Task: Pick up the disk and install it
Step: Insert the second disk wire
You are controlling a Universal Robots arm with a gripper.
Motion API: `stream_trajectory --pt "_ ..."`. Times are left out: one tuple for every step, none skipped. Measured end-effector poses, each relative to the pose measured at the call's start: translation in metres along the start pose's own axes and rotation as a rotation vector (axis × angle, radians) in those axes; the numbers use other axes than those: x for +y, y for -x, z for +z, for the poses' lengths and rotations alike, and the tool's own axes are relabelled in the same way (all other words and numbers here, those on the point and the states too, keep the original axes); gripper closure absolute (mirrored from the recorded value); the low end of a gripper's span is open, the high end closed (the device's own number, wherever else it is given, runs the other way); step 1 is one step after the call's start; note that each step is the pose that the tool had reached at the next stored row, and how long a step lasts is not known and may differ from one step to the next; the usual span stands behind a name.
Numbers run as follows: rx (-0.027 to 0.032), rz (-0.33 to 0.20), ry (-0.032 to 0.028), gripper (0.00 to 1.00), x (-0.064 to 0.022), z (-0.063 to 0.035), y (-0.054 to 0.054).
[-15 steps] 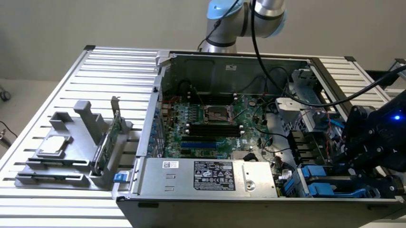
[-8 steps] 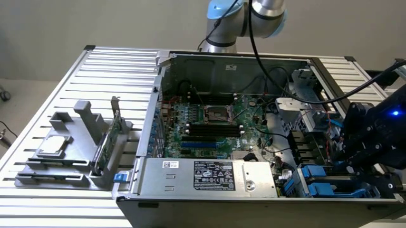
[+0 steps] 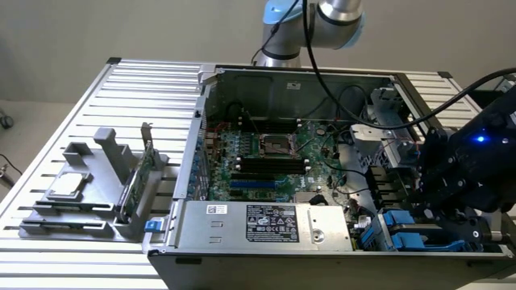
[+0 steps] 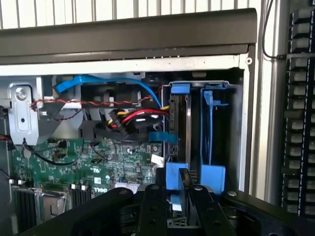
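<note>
The disk (image 4: 186, 129) stands on edge in the drive bay at the corner of the open computer case, a thin dark slab with blue carrier tabs at both ends. My gripper (image 4: 179, 186) is at its near end, with the black fingers (image 4: 152, 209) part open around its two flat sides, not yet shut on it. In the exterior view the gripper (image 3: 448, 220) hangs low over the bay at the exterior view's right. The disk's (image 3: 409, 234) blue rails show just beside it, inside the case.
Beside the disk, a second blue carrier (image 4: 212, 129) sits in the neighbouring slot. Red, black and blue cables (image 4: 132, 117) run close to the bay, next to the motherboard (image 3: 266, 151). A grey power supply (image 3: 266, 223) fills the case front. A fixture with a green card (image 3: 133, 181) and a silver chip (image 3: 71, 184) stands at the exterior view's left.
</note>
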State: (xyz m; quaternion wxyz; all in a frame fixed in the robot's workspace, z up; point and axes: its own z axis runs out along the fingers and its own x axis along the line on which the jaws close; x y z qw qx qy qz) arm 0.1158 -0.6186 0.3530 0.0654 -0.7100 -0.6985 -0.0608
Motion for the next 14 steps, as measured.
stream_trajectory --pt "0.0 0.0 0.0 0.75 -0.003 -0.0016 -0.0002" --pt "0.0 0.0 0.0 0.77 -0.0058 -0.0032 -0.0006" --pt "0.0 0.0 0.0 0.84 -0.0078 -0.0043 -0.0007" --pt "0.0001 0.0 0.0001 0.84 -0.0088 -0.0046 -0.0007" --pt "0.0021 -0.001 0.0007 0.89 -0.0088 -0.0047 -0.0007" --pt "0.0027 -0.001 0.0007 0.89 -0.0088 -0.0048 -0.0007" --pt "0.0029 -0.001 0.0007 0.89 -0.0088 -0.0048 -0.0007" --pt "0.0029 -0.001 0.0007 0.89 -0.0088 -0.0048 -0.0007" --pt "0.003 -0.001 0.0007 0.89 -0.0088 -0.0048 -0.0007" --pt "0.003 -0.001 0.0007 0.89 -0.0089 -0.0048 -0.0007" --pt "0.003 -0.001 0.0007 0.89 -0.0089 -0.0049 -0.0007" --pt "0.0028 -0.001 0.0007 0.89 -0.0089 -0.0052 -0.0008" --pt "0.0028 -0.001 0.0007 0.89 -0.0089 -0.0052 -0.0008" --pt "0.0028 -0.001 0.0007 0.89 -0.0089 -0.0052 -0.0008"
